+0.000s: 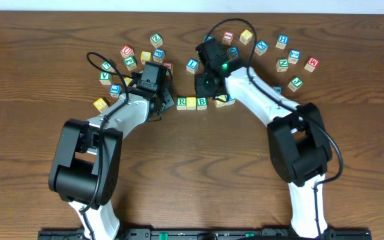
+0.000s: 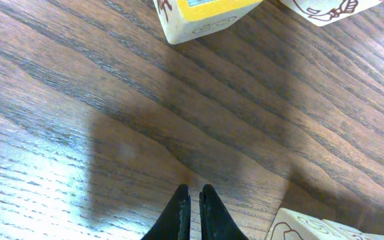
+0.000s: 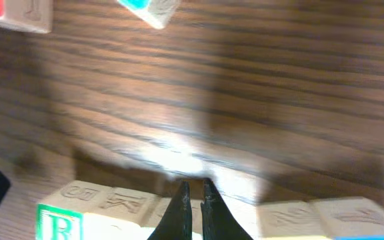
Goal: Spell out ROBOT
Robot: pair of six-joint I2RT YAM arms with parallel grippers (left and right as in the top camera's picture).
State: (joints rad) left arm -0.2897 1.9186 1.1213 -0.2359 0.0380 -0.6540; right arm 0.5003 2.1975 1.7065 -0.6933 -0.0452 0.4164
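the left gripper (image 2: 192,212) has its jaws pressed together, empty, over bare table (image 2: 112,100). the right gripper (image 3: 193,203) is closed on nothing too, tips just above the row of cubes (image 3: 115,200). the row reads green r cube (image 1: 181,103), yellow-topped cube (image 1: 191,103), green b cube (image 1: 201,103), touching side by side mid-table. the left arm (image 1: 122,113) angles in to the row's left end; the right arm (image 1: 259,90) bends over its right end.
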